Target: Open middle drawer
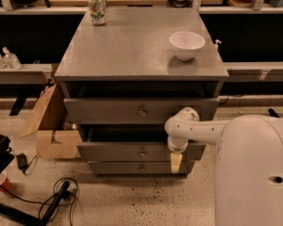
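The grey cabinet [132, 51] has three drawers. The middle drawer [113, 151] has a wide flat front and a small round brass knob [142, 153]. It stands a little out from the cabinet, with a dark gap above it. The taller top drawer [104, 111] is also pulled out some way. The lowest drawer [127, 167] sits below. My gripper [176, 162] points down on the white arm [198, 128]. It is in front of the right end of the middle drawer's front, well right of the knob, and its tip reaches over the lowest drawer's front.
A white bowl [187, 44] and a can [97, 9] stand on the cabinet top. An open cardboard box [52, 128] sits on the floor left of the cabinet. Black cables [56, 197] lie at the front left. My white body [254, 173] fills the lower right.
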### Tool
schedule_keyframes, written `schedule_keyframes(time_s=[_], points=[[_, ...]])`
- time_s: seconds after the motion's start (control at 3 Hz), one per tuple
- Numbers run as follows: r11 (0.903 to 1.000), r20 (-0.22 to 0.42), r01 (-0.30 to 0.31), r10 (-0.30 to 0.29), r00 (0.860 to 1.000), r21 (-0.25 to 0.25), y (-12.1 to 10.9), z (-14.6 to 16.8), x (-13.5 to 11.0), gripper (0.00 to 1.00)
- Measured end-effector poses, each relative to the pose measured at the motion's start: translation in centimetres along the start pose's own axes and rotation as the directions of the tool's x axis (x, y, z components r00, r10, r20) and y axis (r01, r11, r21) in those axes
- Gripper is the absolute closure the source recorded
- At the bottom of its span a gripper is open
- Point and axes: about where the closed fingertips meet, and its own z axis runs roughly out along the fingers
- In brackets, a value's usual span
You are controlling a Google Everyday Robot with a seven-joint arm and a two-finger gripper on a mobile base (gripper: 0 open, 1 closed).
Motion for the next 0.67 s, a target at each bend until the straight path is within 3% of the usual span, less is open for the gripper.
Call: schedule_keyframes(time_s=[0.67], points=[[0.9994,-0.035,-0.004,0.003,0.999,-0.034,2.7,0.7,0.3,0.51]])
